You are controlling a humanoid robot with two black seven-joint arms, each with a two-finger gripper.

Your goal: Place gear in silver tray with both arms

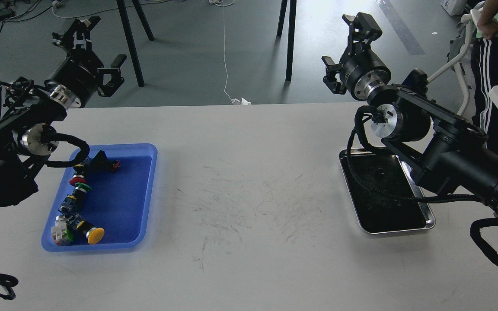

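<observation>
Overhead, both arms' jaws spread past the table's [249, 259] far edge, silver tray [429, 222] beneath the right arm [448, 160].

Right arm [439, 151] hides silver tray [363, 226] edge.

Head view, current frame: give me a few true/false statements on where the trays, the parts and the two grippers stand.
1. The blue tray holds a row of push-button parts. True.
2. The silver tray sits on the left side of the table. False: it is on the right, partly behind the right arm.
3. The left gripper is gripping a part. False: it is open, empty and raised beyond the table's far edge.
4. The right gripper is open and holds nothing. True.
5. A yellow-capped button lies in the silver tray. False: it lies in the blue tray.
</observation>
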